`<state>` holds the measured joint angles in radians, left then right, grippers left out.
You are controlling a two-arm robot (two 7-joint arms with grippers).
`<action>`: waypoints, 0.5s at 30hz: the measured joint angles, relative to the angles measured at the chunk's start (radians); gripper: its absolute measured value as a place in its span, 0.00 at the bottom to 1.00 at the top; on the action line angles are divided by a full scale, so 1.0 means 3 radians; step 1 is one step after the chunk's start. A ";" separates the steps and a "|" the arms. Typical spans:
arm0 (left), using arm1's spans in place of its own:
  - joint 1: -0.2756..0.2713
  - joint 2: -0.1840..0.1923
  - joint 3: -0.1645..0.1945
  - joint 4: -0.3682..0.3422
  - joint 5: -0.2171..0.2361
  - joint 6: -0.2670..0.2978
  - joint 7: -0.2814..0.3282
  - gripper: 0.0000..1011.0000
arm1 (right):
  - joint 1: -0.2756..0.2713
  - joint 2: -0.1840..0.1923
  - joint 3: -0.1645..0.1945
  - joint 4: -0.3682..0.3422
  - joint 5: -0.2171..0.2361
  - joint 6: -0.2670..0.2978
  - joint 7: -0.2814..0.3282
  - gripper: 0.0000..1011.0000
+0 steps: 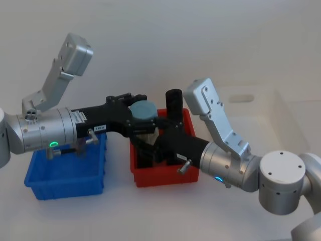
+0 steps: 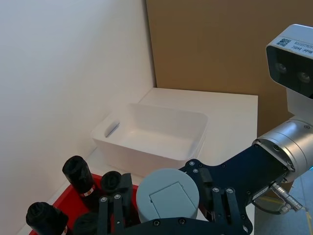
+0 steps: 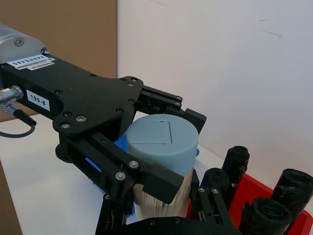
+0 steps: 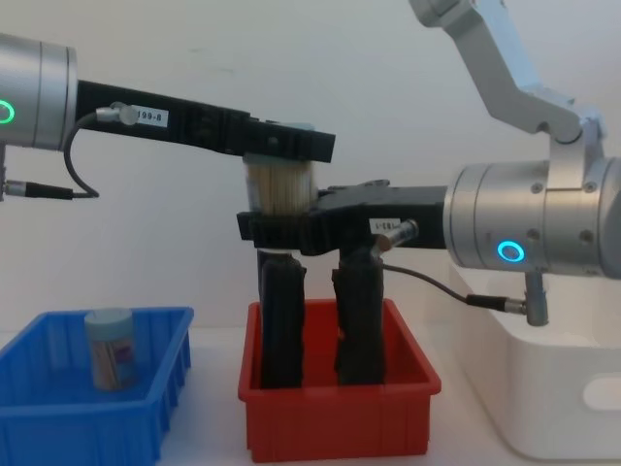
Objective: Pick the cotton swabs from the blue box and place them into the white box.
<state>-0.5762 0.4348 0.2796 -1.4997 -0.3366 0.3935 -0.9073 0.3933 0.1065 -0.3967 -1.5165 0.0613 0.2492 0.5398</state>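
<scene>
A cotton swab tub (image 4: 281,189) with a pale blue lid (image 1: 143,110) hangs in the air above the red bin. My left gripper (image 4: 288,146) reaches in from the left and is opening around its lid end. Coming from the right, my right gripper (image 4: 281,230) is shut on the tub's lower part. The lid (image 3: 163,139) sits between the left gripper's black fingers (image 3: 146,171). A second tub (image 4: 109,348) stands upright in the blue box (image 4: 58,417). The white box (image 2: 151,139) lies to the right, beyond the red bin, with nothing showing inside it.
A red bin (image 4: 335,427) sits between the blue box (image 1: 65,188) and the white box (image 4: 543,417). Tall black blocks (image 4: 281,320) stand in it right under both grippers. Both grippers meet above the table's middle.
</scene>
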 joint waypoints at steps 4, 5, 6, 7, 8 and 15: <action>0.0000 0.0001 0.0000 0.0000 0.0000 0.0000 0.0001 0.93 | -0.0010 0.0016 0.0003 -0.0016 0.0015 0.0010 -0.0023 0.62; 0.0000 0.0001 0.0000 0.0000 0.0000 0.0000 0.0001 0.94 | -0.0013 0.0019 0.0005 -0.0020 0.0019 0.0014 -0.0030 0.62; 0.0000 0.0001 0.0000 0.0000 0.0000 0.0000 0.0001 0.99 | -0.0017 0.0022 0.0005 -0.0025 0.0021 0.0016 -0.0035 0.62; 0.0000 0.0001 0.0000 0.0000 0.0000 0.0000 0.0001 0.99 | -0.0027 0.0032 0.0008 -0.0038 0.0029 0.0023 -0.0050 0.62; 0.0000 0.0002 0.0000 0.0000 0.0000 0.0000 0.0001 0.99 | -0.0032 0.0036 0.0010 -0.0045 0.0032 0.0026 -0.0058 0.62; 0.0000 0.0002 0.0000 0.0000 0.0000 0.0000 0.0001 0.99 | -0.0097 0.0095 0.0035 -0.0140 0.0083 0.0053 -0.0160 0.62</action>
<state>-0.5763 0.4352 0.2795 -1.4997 -0.3366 0.3935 -0.9070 0.3644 0.1350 -0.3863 -1.5584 0.0863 0.2649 0.4918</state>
